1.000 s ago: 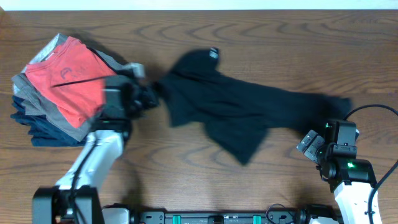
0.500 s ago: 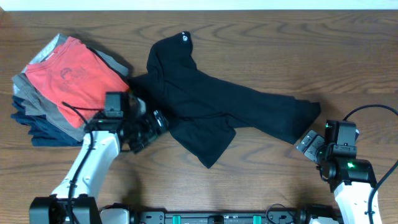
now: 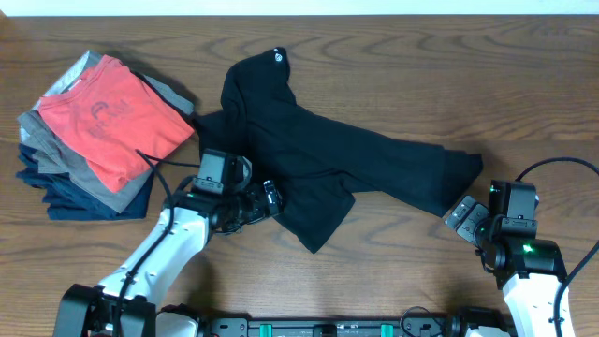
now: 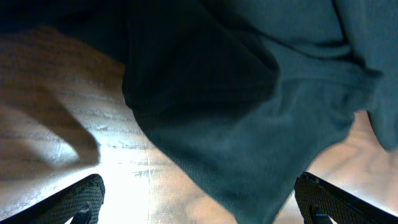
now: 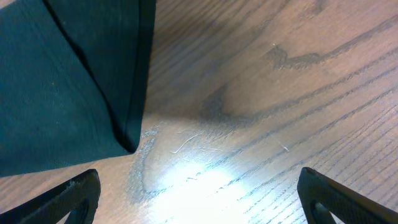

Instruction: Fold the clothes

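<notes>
Reads as a robotics lab bench. 2 arms, left arm [image 3: 154, 267] and right arm [image 3: 526, 276], sit by an equipment rail [image 3: 328, 328] at the wood-grain worktop [image 3: 421, 56] edge. Exposed cable [image 3: 560, 160]. Laundry on top: folded stack [image 3: 94, 131], black garment [image 3: 318, 159].

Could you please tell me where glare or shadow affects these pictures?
Left wrist: glare washes out the table beneath the black garment, with shadow at frame left. Right wrist: another bright patch low on the wood, garment hem sharp. Overhead: even light, garment folds nearly flat black.
</notes>
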You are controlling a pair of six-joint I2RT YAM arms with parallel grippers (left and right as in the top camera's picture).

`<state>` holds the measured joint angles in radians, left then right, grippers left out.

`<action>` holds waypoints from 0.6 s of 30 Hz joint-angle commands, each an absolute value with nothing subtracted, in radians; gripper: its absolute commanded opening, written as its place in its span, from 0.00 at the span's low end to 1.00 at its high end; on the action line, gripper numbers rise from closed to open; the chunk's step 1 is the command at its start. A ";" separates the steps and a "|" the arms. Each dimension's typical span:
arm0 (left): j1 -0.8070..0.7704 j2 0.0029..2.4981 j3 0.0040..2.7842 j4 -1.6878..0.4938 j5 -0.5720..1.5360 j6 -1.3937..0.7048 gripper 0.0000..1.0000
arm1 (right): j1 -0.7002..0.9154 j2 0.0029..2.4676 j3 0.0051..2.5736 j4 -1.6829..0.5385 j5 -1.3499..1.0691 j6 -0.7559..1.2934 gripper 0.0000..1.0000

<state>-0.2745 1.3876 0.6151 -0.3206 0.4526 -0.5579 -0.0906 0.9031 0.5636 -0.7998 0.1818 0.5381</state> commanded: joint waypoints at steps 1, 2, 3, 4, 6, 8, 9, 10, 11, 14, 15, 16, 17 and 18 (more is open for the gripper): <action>-0.308 1.420 0.603 -0.289 0.380 -0.636 0.99 | -0.096 0.904 0.572 -0.801 0.183 0.541 0.99; -0.319 1.431 0.603 -0.279 0.380 -0.639 0.98 | -0.096 0.904 0.572 -0.800 0.183 0.541 0.99; -0.331 1.446 0.603 -0.268 0.380 -0.639 0.97 | -0.096 0.904 0.572 -0.800 0.183 0.541 0.99; -0.342 1.460 0.603 -0.257 0.380 -0.646 0.97 | -0.096 0.904 0.572 -0.799 0.183 0.542 0.99; -0.363 1.498 0.603 -0.224 0.380 -0.668 0.97 | -0.096 0.904 0.572 -0.797 0.183 0.541 0.99; -0.381 1.537 0.603 -0.185 0.380 -0.672 0.97 | -0.096 0.904 0.572 -0.797 0.183 0.541 0.99; -0.385 1.554 0.603 -0.171 0.380 -0.671 0.96 | -0.096 0.904 0.572 -0.797 0.183 0.542 0.99; -0.386 1.570 0.603 -0.162 0.380 -0.672 0.90 | -0.096 0.904 0.572 -0.797 0.183 0.541 0.99; -0.386 1.580 0.603 -0.162 0.380 -0.676 0.81 | -0.096 0.904 0.572 -0.797 0.183 0.541 0.99; -0.385 1.588 0.603 -0.162 0.380 -0.675 0.47 | -0.096 0.904 0.572 -0.797 0.183 0.541 0.99; -0.385 1.588 0.603 -0.162 0.380 -0.675 0.36 | -0.096 0.904 0.572 -0.797 0.183 0.541 0.99; -0.385 1.588 0.603 -0.163 0.381 -0.675 0.25 | -0.096 0.904 0.572 -0.797 0.183 0.541 0.99; -0.385 1.588 0.603 -0.168 0.381 -0.675 0.14 | -0.096 0.904 0.572 -0.797 0.183 0.541 0.99; -0.385 1.587 0.603 -0.175 0.381 -0.675 0.06 | -0.096 0.904 0.572 -0.797 0.183 0.541 0.99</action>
<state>-0.3817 1.5627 0.6292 -0.1551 0.4038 -0.6754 -0.0906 0.9031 0.5636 -0.7959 0.1776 0.5381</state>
